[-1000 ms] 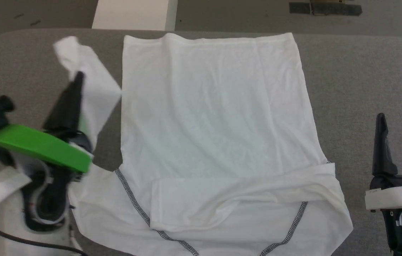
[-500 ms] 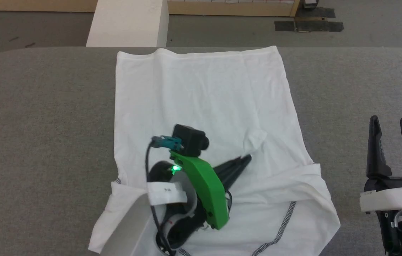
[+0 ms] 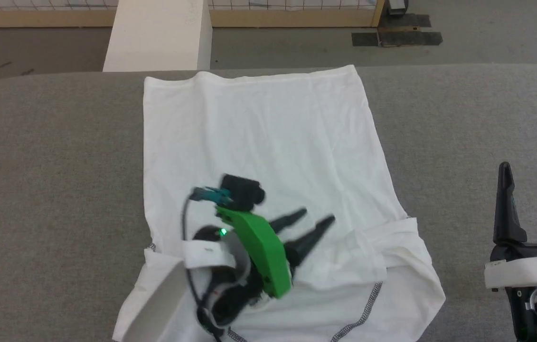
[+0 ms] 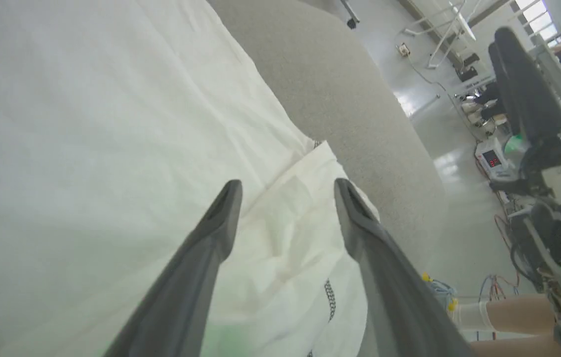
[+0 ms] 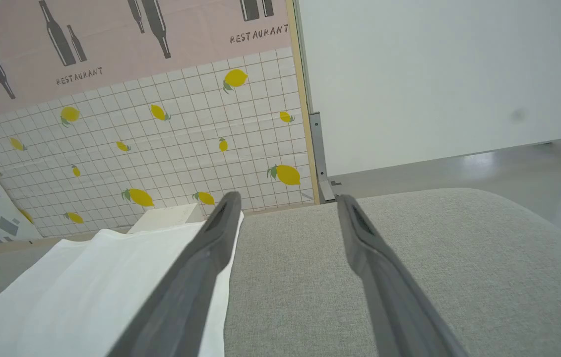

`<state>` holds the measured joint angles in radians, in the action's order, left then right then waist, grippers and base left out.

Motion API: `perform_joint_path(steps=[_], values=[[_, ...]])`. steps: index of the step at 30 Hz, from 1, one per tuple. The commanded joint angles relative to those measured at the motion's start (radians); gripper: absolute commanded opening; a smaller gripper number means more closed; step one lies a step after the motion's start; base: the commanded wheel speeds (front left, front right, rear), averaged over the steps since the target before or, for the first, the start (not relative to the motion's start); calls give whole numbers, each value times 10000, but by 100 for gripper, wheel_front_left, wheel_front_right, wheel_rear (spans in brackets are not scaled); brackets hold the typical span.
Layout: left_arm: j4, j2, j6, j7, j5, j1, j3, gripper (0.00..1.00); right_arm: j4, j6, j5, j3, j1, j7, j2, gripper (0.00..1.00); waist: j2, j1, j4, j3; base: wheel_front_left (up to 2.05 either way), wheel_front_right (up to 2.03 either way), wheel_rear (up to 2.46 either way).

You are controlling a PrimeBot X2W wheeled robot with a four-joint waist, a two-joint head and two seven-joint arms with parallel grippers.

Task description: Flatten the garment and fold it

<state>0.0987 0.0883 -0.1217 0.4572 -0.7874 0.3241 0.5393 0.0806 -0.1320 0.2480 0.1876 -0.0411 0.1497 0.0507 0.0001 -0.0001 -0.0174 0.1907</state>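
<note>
Garment [image 3: 259, 133]: spread mid grey table [image 3: 50, 156], sleeves folded inward. Probably light, limp, crease-prone; best pinched at far hem corners. Left gripper [image 3: 315, 217]: fingers spread, empty, above sleeve fold. Right gripper [image 3: 524, 175]: spread, empty, beside garment.

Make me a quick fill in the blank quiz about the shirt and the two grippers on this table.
The left gripper hangs over the garment with its jaws ____.
The right gripper is over the bare table on the garment's ____ side.
The garment is ____ with dark seam stitching.
Missing: open; right; white.
</note>
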Motion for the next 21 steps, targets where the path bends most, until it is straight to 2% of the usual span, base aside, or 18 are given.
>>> perform_joint_path(steps=[1, 3, 7, 9, 13, 17, 21], values=[[-308, -11, 76, -515, -205, 288, -556, 100, 21, 13, 14, 0, 89, -18, -5, 100, -1, 1, 108, -158, 0, 0, 0], [-664, 116, 242, -1459, -183, 453, -1448, 100, 47, 13, -6, -17, 100, -57, -5, 100, -1, 1, 168, -259, 0, 0, 0], [-724, 823, 867, -3741, 1076, 565, -2890, 100, 55, 13, 54, -134, 118, -193, -5, 100, -1, 1, 231, -407, 0, 0, 0], [-473, 1142, 1235, -4794, 1765, 425, -3361, 100, -22, 13, 156, -184, 118, -364, -5, 100, -1, 1, 246, -427, 0, 0, 0], [30, 1698, 1633, -6595, 2965, 31, -3800, 100, -364, 13, 274, -274, 49, -1132, -5, 100, -1, 1, 225, -410, 0, 0, 0], [174, 1702, 2035, -7058, 3383, -310, -4209, 100, -767, 13, 319, -294, -472, -2165, -5, 100, -1, 1, 197, -96, 0, 0, 0], [-191, 1620, 2178, -7156, 3538, -400, -4550, 100, -1085, 13, -200, -403, -1866, -3195, -4, 100, -1, 1, 182, 657, 0, 0, 0]])
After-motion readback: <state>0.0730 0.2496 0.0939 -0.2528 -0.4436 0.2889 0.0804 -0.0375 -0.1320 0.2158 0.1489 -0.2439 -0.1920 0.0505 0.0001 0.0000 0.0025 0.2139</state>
